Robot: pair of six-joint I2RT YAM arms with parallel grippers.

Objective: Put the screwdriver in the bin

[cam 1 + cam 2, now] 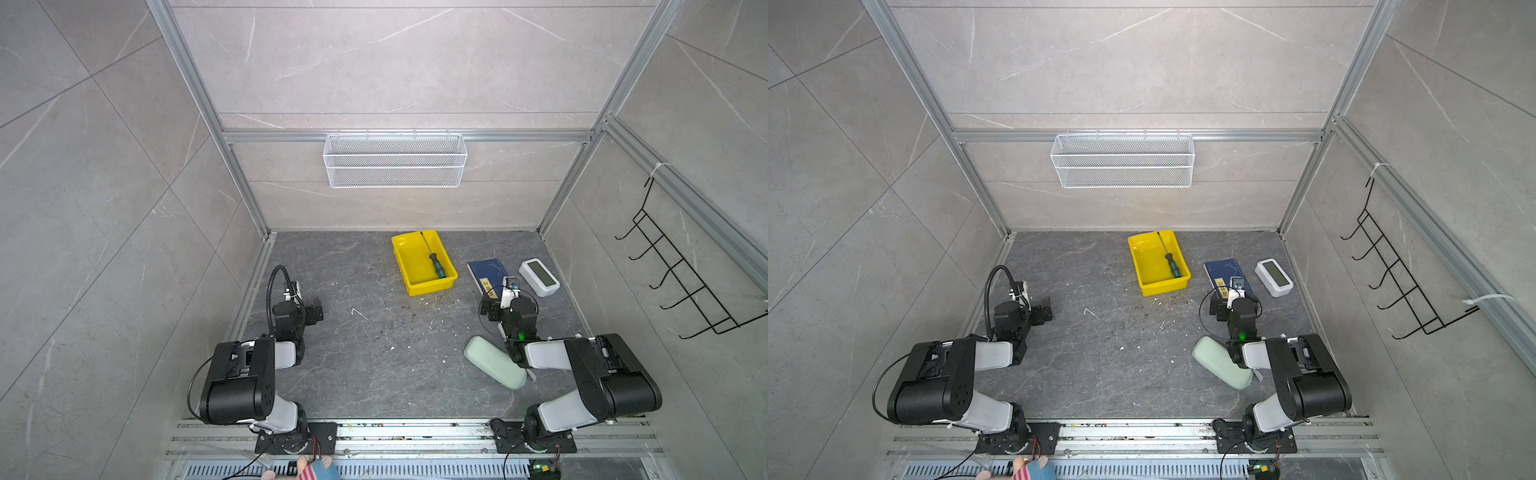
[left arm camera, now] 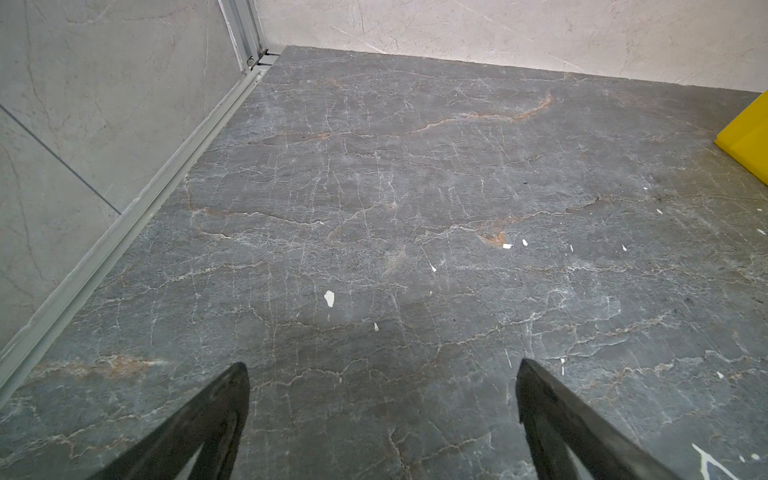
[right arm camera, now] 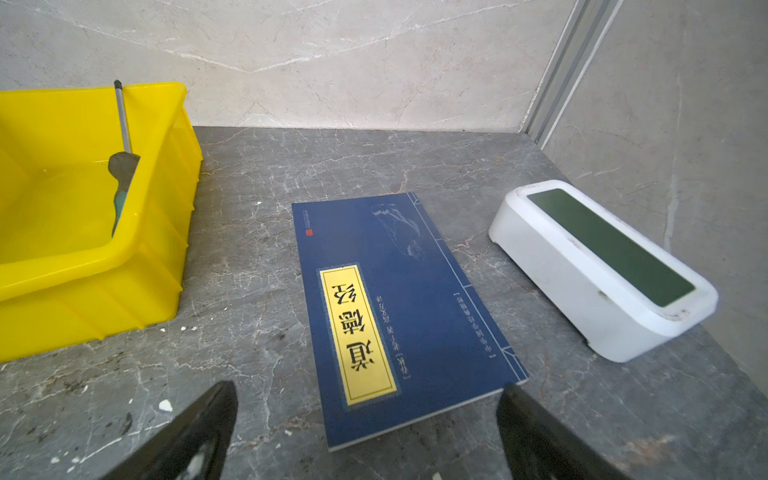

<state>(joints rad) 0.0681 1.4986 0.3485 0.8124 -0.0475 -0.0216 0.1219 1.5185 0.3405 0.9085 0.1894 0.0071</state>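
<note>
The screwdriver [image 1: 437, 266] [image 1: 1172, 267] lies inside the yellow bin [image 1: 428, 287] [image 1: 1163, 287] at the back middle of the floor in both top views. Its green-and-black handle is toward the front and its shaft tip leans on the far rim. The right wrist view shows the shaft [image 3: 123, 118] rising over the bin wall [image 3: 145, 270]. My right gripper [image 1: 489, 306] [image 3: 368, 386] is open and empty, right of the bin, over the near edge of a blue book. My left gripper [image 1: 315, 309] [image 2: 382, 365] is open and empty over bare floor, far left of the bin [image 2: 748, 137].
A blue book [image 1: 485, 271] [image 3: 399, 299] and a white device with a dark screen [image 1: 540, 276] [image 3: 602, 266] lie right of the bin. A pale green case [image 1: 494, 368] rests by the right arm. A white wire basket [image 1: 395, 160] hangs on the back wall, a black hook rack [image 1: 681, 282] on the right wall.
</note>
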